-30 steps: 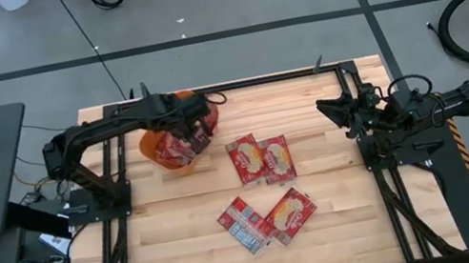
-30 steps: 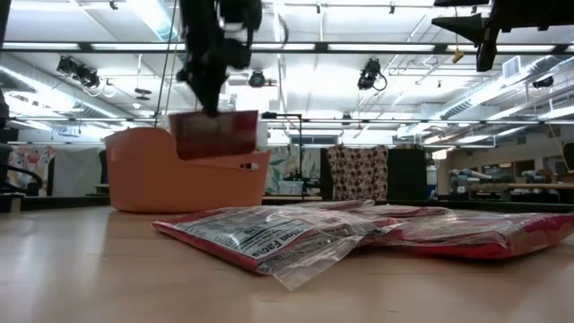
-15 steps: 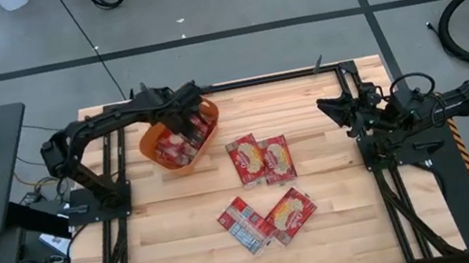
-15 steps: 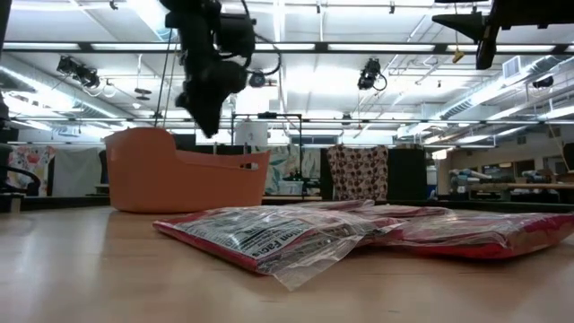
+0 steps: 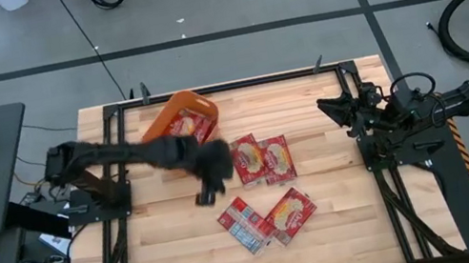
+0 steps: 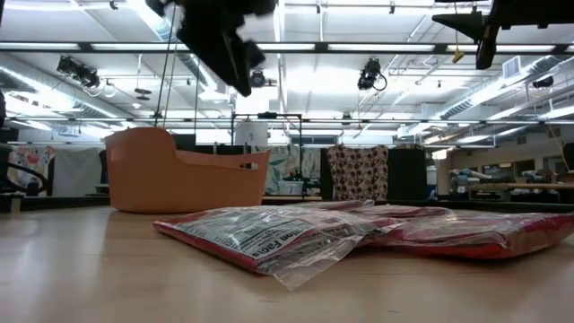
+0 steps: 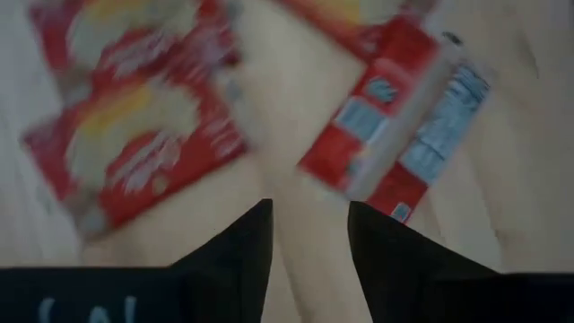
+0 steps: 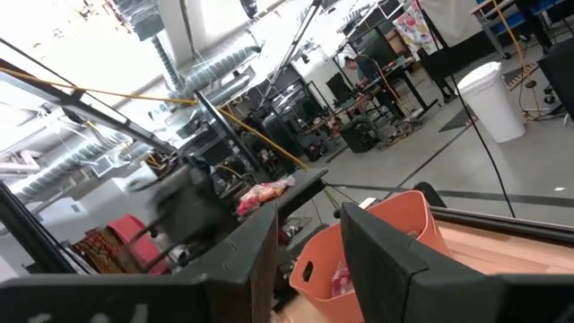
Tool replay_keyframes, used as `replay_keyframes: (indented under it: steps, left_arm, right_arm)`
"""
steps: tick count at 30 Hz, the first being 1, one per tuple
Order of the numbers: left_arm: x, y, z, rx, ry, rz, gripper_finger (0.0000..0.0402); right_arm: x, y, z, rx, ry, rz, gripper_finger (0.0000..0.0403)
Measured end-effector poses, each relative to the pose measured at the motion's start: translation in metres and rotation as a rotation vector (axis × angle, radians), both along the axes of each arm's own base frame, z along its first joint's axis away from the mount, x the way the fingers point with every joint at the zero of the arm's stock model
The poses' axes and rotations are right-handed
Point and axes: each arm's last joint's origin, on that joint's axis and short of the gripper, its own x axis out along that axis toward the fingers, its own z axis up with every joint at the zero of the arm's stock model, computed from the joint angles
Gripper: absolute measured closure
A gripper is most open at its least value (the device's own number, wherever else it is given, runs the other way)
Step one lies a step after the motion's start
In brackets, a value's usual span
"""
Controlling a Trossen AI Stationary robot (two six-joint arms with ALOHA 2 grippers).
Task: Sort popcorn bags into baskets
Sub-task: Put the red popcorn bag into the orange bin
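Observation:
The orange basket (image 5: 177, 122) stands at the table's far left with red popcorn bags (image 5: 185, 127) inside it. Two popcorn bags (image 5: 260, 159) lie flat side by side at mid-table. Two more (image 5: 268, 219) lie nearer the front edge, overlapping. My left gripper (image 5: 204, 195) hovers open above bare wood between the basket and these bags; its wrist view shows the gripper (image 7: 309, 242) with nothing between its fingers and bags (image 7: 134, 135) below. My right gripper (image 5: 332, 107) waits open at the far right, raised.
A black frame (image 5: 226, 84) borders the table's far edge and sides. Bare wood (image 5: 168, 250) lies at the near left and along the front edge. The low view shows the bags (image 6: 296, 235) in front of the basket (image 6: 184, 170).
My left gripper held a popcorn bag above the basket, opened and let it go; the bag dropped into the basket. The gripper has then swung fast toward the table's near edge and a little right, to above the wood beside the loose bags.

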Motion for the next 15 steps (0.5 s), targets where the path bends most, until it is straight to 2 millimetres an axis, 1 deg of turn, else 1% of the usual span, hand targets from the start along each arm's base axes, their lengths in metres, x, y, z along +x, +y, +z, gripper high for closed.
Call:
replay_keyframes:
  steps: [2, 4, 6, 9, 15]
  left_arm:
    - [0.002, -0.021, 0.0, 0.033, -0.033, -0.045, 0.024]
    - [0.008, -0.038, -0.008, 0.01, -0.033, -0.055, 0.0235]
    - [0.013, -0.049, -0.025, -0.032, 0.033, -0.048, 0.0234]
    - [0.022, -0.063, -0.049, -0.034, 0.086, -0.062, 0.0236]
    - [0.037, -0.089, -0.083, 0.037, 0.051, -0.246, 0.0238]
  right_arm:
    - [0.0, 0.0, 0.0, 0.0, 0.001, -0.001, 0.0273]
    - [0.0, 0.0, 0.0, -0.003, 0.001, -0.003, 0.0273]
    - [0.0, 0.0, 0.0, -0.004, 0.002, -0.004, 0.0273]
    - [0.0, 0.0, 0.0, -0.005, 0.003, -0.004, 0.0273]
    - [0.0, 0.0, 0.0, -0.001, 0.003, -0.002, 0.0273]
